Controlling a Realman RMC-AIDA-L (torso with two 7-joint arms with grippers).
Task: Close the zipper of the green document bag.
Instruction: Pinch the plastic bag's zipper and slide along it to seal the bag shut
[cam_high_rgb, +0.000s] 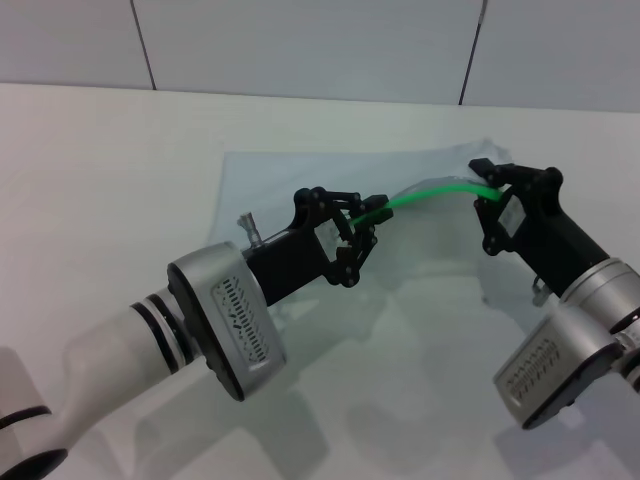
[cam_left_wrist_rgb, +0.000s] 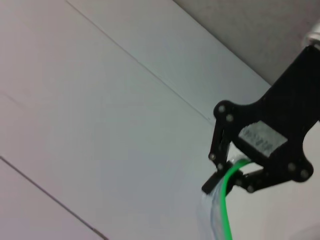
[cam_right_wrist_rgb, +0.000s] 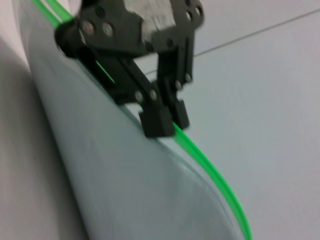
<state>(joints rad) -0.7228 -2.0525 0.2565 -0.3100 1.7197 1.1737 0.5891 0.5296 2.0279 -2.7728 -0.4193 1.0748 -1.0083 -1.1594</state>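
- Slider of the zipper (cam_high_rgb: 425, 195) cannot be made out in any view; only the bright green strip shows, arching clear of the table between the two grippers.
- Near edge of the green document bag (cam_high_rgb: 300, 180) is hidden in the head view behind both arms; its far left part lies flat on the white table (cam_high_rgb: 100, 180), while the right part is lifted with the strip.
- Contents of the bag cannot be told; the pale translucent wall shows nothing inside in the right wrist view (cam_right_wrist_rgb: 125, 190).
- Left gripper (cam_high_rgb: 362, 225) sits near the middle of the scene, fingers narrowed onto the left end of the raised green strip. The right wrist view shows these black fingers (cam_right_wrist_rgb: 160, 120) pinched on the bag's green edge.
- Right gripper (cam_high_rgb: 490, 190) is at the right, closed on the right end of the strip near the bag's far right corner. The left wrist view shows its fingers (cam_left_wrist_rgb: 220, 180) clamped where the green strip and the clear bag wall meet.
- Wall panels (cam_high_rgb: 300, 40) with dark seams stand beyond the far edge of the table.
- Left arm's silver wrist housing (cam_high_rgb: 225, 320) blocks the table surface near the left; the right arm's housing (cam_high_rgb: 560, 370) does the same near the right.
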